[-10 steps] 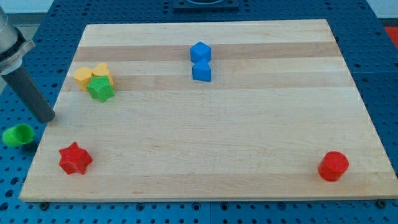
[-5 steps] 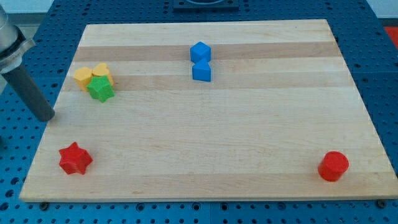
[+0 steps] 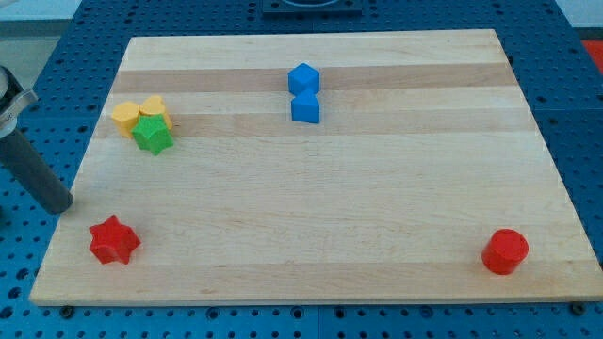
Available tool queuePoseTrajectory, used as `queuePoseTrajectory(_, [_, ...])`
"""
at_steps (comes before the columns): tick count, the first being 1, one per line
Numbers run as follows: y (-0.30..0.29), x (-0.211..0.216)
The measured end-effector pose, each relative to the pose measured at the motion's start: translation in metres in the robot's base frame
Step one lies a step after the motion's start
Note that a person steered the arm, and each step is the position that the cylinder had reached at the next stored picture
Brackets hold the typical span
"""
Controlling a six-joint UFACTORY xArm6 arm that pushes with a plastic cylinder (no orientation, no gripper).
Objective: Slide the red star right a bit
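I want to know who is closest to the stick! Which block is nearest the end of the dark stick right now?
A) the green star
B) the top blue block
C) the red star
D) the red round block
C: my tip sits at the board's left edge, just up and to the view's left of the red star, apart from it; the other blocks lie farther off.
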State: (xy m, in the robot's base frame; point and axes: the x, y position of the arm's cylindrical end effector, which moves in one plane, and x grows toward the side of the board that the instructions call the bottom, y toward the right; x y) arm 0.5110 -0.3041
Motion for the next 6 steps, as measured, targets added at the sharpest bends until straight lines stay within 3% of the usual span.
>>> queuePoseTrajectory(6, [0.031,0.016])
